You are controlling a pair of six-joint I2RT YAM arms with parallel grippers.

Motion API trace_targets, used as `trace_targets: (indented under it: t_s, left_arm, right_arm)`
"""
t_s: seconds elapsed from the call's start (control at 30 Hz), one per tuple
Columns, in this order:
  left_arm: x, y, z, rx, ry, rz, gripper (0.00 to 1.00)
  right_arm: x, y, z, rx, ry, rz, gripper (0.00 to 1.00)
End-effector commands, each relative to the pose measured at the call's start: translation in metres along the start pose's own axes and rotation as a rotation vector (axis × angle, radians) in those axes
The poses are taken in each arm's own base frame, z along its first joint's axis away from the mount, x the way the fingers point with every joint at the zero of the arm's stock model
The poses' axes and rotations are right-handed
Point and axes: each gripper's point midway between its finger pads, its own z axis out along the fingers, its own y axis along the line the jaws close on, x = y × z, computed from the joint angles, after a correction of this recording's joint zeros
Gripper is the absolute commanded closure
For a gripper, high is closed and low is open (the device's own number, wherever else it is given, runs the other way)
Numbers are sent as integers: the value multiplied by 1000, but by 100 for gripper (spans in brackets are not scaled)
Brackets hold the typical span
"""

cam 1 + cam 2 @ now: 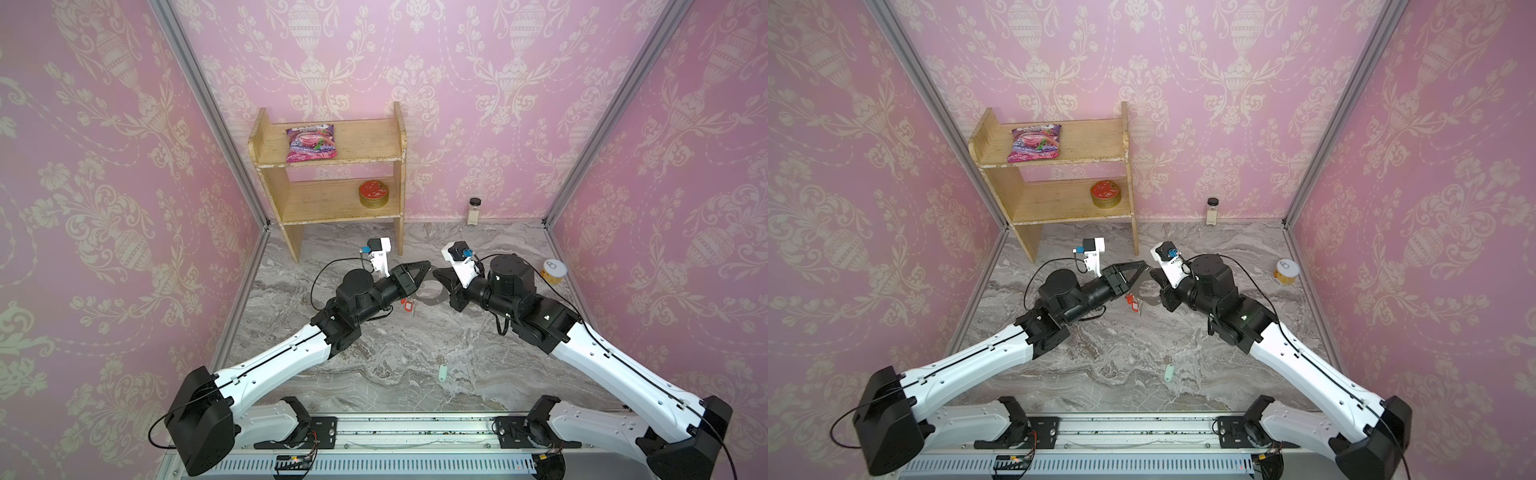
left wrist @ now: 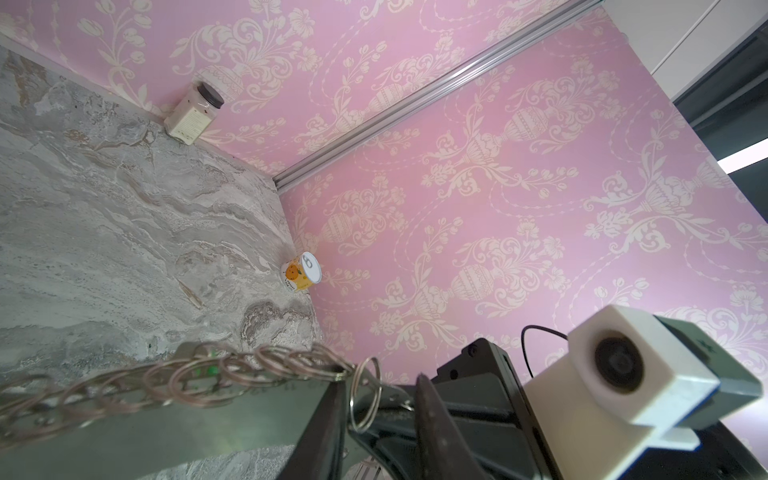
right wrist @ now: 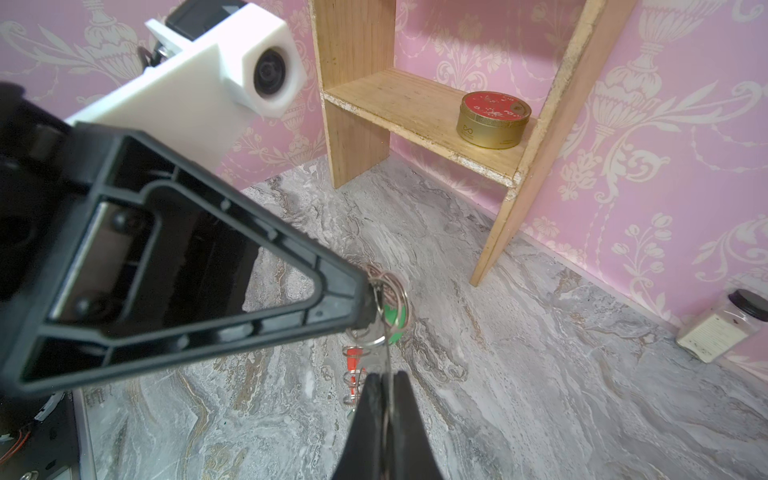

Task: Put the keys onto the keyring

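Note:
The keys (image 1: 442, 372) (image 1: 1168, 371), with a pale mint-green tag, lie alone on the marble near the front, away from both arms. The keyring (image 1: 436, 297) (image 1: 1152, 297), a flat grey hoop edged with silver loops (image 2: 270, 365), hangs between the grippers in mid-table. My right gripper (image 3: 384, 376) (image 1: 437, 275) is shut on the hoop's thin edge. My left gripper (image 2: 384, 380) (image 1: 428, 264) meets it from the other side with jaws apart. One small loop (image 2: 365, 395) stands between the jaws, touching one finger only. Red tags (image 1: 408, 306) and a bright green tag (image 3: 392, 318) dangle from the hoop.
A wooden shelf (image 1: 332, 166) stands at the back left with a pink snack bag (image 1: 311, 142) on top and a red-lidded tin (image 1: 374, 193) below. A spice jar (image 1: 473, 210) sits by the back wall. A yellow can (image 1: 554, 271) is near the right wall.

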Motion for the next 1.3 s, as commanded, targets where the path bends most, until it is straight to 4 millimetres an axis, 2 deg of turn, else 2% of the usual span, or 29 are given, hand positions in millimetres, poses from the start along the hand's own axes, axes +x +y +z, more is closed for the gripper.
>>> trace_targets:
  t_s: [0.0,0.27,0.47,0.63,0.77,0.83,0.97,1.07,1.17,1.27]
  left_arm:
    - [-4,-12,1,34,3,22,73]
    - [-3,-11,1,12,19,30,92]
    - [-4,-14,-2,5,21,43,100]
    - [-3,-17,-4,-13,48,65,100]
    - [3,-20,-13,-96,147,171,100]
    - [8,-22,-20,-151,225,247,100]
    - [26,-8,-44,-306,463,430,100]
    - [31,4,-68,-409,620,571,100]
    - [28,-1,-82,-420,699,694,100]
    - [27,0,-89,-422,763,807,100]
  right_arm:
    - [-22,8,-7,-29,-80,-8,100]
    - [-21,7,-9,-20,-78,-16,100]
    - [-18,6,-8,-6,-68,-21,100]
    - [-15,7,-7,-8,-51,-27,100]
    - [0,11,-5,-32,3,-25,99]
    - [13,12,-6,-37,45,-19,65]
    - [39,9,-15,-11,110,-10,34]
    - [52,4,-25,20,130,0,17]
    - [58,3,-33,17,122,1,0]
    - [57,2,-40,16,96,13,0]
